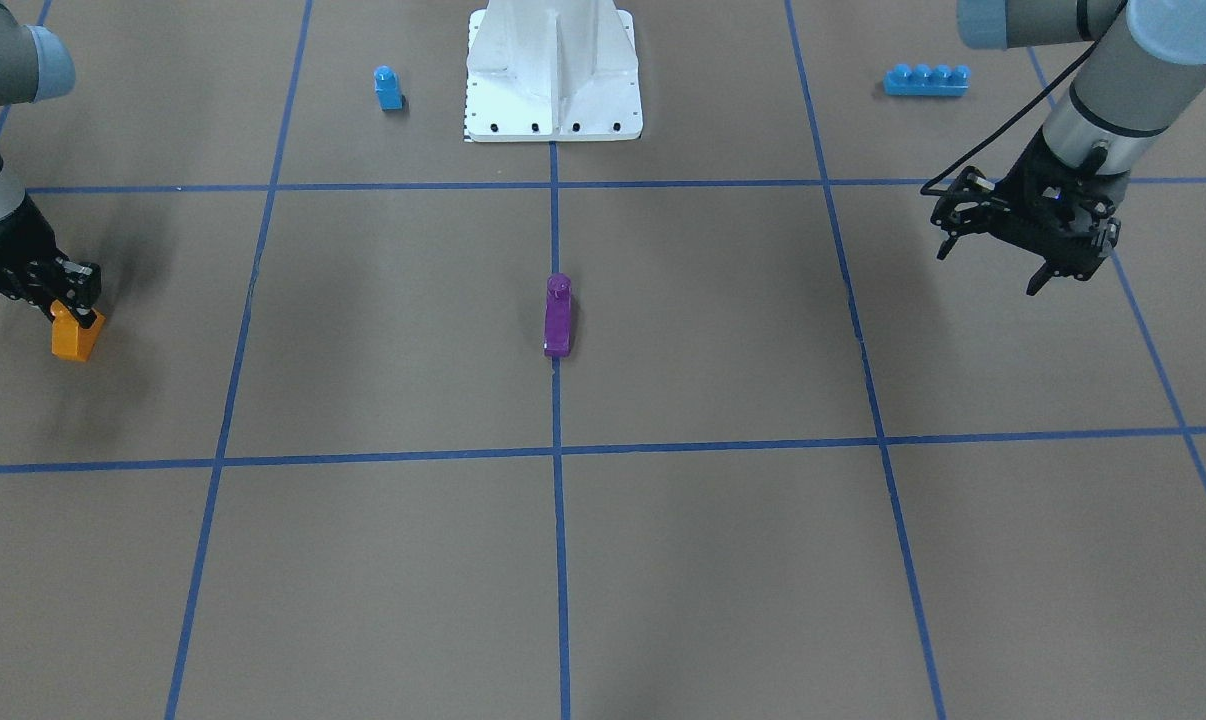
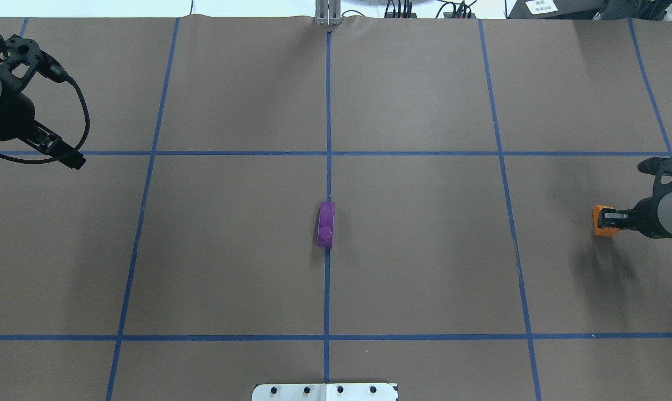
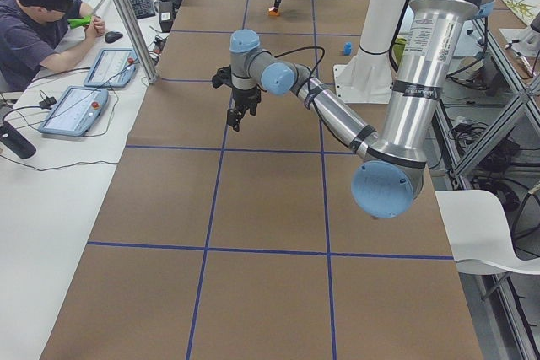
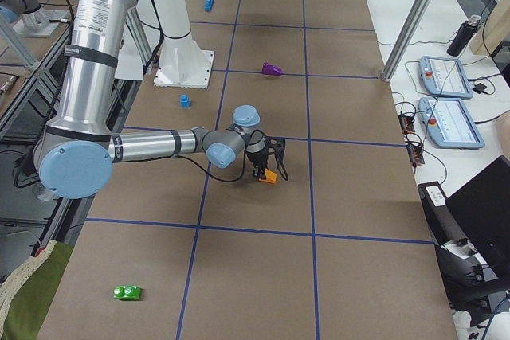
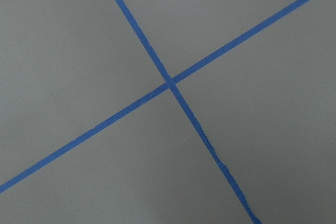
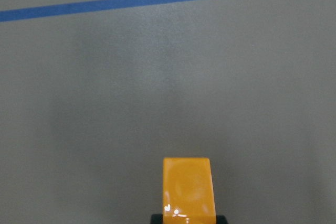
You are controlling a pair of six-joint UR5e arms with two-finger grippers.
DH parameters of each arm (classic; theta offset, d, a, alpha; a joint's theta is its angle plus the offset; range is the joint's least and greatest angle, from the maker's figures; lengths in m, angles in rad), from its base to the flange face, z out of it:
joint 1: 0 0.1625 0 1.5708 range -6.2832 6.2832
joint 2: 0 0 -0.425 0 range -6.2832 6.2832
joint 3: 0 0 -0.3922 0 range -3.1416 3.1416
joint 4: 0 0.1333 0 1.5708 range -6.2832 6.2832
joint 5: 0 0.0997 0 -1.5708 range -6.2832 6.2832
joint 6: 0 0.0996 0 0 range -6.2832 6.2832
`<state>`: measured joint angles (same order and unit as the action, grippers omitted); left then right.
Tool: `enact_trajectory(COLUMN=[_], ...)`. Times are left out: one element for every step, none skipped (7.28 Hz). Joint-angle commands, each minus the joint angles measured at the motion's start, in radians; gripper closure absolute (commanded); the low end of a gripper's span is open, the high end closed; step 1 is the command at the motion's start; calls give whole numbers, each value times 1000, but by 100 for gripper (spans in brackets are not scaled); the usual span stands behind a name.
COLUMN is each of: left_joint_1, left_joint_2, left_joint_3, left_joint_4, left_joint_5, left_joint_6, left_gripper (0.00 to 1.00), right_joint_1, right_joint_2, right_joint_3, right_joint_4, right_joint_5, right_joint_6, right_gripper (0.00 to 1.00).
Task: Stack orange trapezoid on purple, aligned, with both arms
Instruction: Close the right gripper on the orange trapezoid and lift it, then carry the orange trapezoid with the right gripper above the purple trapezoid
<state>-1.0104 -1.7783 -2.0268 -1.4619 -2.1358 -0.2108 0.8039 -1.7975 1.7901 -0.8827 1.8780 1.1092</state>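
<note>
The orange trapezoid [image 1: 73, 338] is clamped in my right gripper [image 1: 75, 312], at the table's far right end. It also shows in the overhead view [image 2: 598, 220] and fills the bottom of the right wrist view [image 6: 188, 187]. It seems to hang just above the paper. The purple block [image 1: 558, 316] lies on the centre blue line, alone, on its side. My left gripper [image 1: 989, 268] is open and empty, above the table far to the left of the purple block. The left wrist view shows only crossing tape lines.
A small blue single-stud block [image 1: 388, 88] and a long blue brick [image 1: 926, 79] sit beside the white robot base [image 1: 553, 100]. A green block [image 4: 127, 292] lies at the right end. An operator [image 3: 38, 27] sits at a side desk.
</note>
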Motion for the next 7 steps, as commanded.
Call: enact_trajectory(left_joint_1=[-58,-148,-225,-329,-443,-536,-613], left_joint_2=[48,116,132,176,210,253,260], left_joint_3=[2,20,20,43,103,150,205], left_joint_4=[-2,-5,-3,12,14,9,8], left_joint_5=[7,-1,-44,-109,-139,-144,-145], left_joint_6=[2,13,24,186,358,458,558], left_gripper=[0,0,0,0,0,0,0], right_joint_1=[-2,9,15,17,15,-20,-66], right_joint_2=[33,80,145,279,464,616,683], right_joint_3=[49,57,95,153,164,160,161], right_joint_4=[-15,-16,-107,-318,-548,-731,-777], right_joint_5=[26,41,52,58,58,55,41], right_joint_6=[-72,-72,-74,-72,-72,-57,-37], right_gripper=[100,100,100,100,100,100,100])
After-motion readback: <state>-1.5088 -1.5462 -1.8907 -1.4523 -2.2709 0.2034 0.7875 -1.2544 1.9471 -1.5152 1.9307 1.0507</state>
